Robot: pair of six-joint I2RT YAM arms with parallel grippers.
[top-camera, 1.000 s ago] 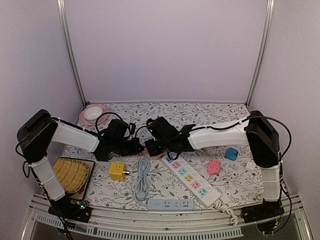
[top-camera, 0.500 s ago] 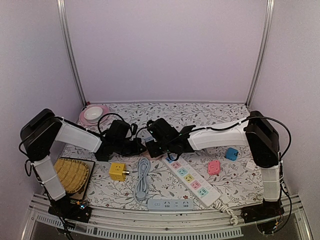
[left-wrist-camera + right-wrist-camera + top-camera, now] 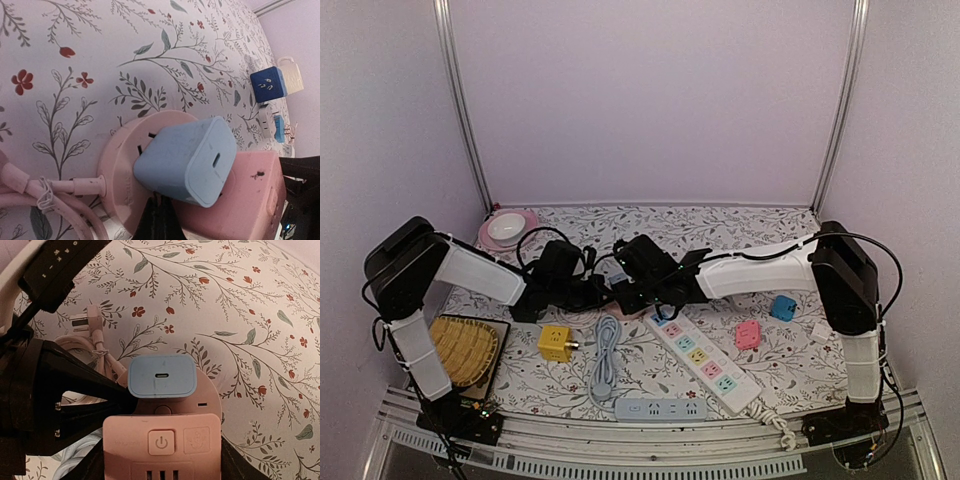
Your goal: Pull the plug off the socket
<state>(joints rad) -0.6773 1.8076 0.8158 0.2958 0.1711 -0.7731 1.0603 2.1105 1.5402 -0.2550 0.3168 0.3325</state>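
Blue plug (image 3: 161, 376) in pink socket (image 3: 161, 442)

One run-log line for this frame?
plug: seated in socket | left hand: shut, tip beside plug | right hand: straddling socket, grip unclear

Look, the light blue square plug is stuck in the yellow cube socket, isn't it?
Not quite. The light blue square plug is stuck in the pink round plastic socket, not a yellow cube one. The right wrist view shows it, with the plug standing on the pink socket just above its power button.
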